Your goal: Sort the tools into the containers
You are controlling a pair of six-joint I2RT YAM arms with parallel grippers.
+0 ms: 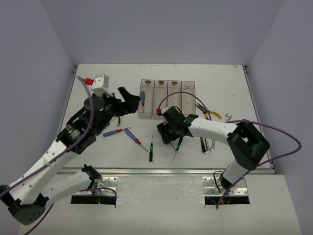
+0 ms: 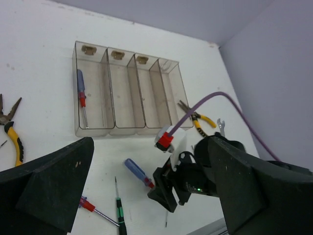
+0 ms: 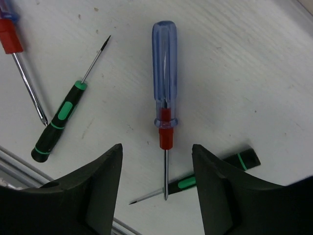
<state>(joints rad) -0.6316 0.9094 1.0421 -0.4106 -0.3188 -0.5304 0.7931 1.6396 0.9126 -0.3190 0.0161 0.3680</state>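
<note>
Top external view: the left gripper (image 1: 132, 100) is hovering just left of the bins, with its jaws spread wide and nothing between them. Yellow-handled pliers (image 2: 14, 139) are lying on the white table (image 1: 230, 88) under that arm.

Two blue-handled screwdrivers are lying in front of the bins. One (image 1: 111, 132) is farther left. The other (image 1: 133, 137) is angling down to the right, with its tip near a black-and-green screwdriver (image 1: 150, 151).

The four clear bins (image 1: 167, 100) are sitting in a row mid-table. The leftmost bin is holding a blue screwdriver with a red collar (image 1: 142, 97), lying lengthwise.

The right gripper (image 3: 156, 156) is sitting low over the table in front of the bins. In the right wrist view its jaws are standing partly apart, on either side of the shaft of a third blue-handled screwdriver (image 3: 164, 73). That screwdriver is lying flat and the fingers are not touching it, so nothing is gripped. Its tip is crossing the shaft of another black-and-green driver (image 3: 244, 160); I cannot tell which lies on top.

Farther right, a dark screwdriver (image 1: 203, 144) is lying beside silver wrenches (image 1: 210, 147). A second pair of yellow pliers (image 1: 209, 113) is lying just right of the bins, and a small wrench (image 1: 228, 116) is lying beyond them.
</note>
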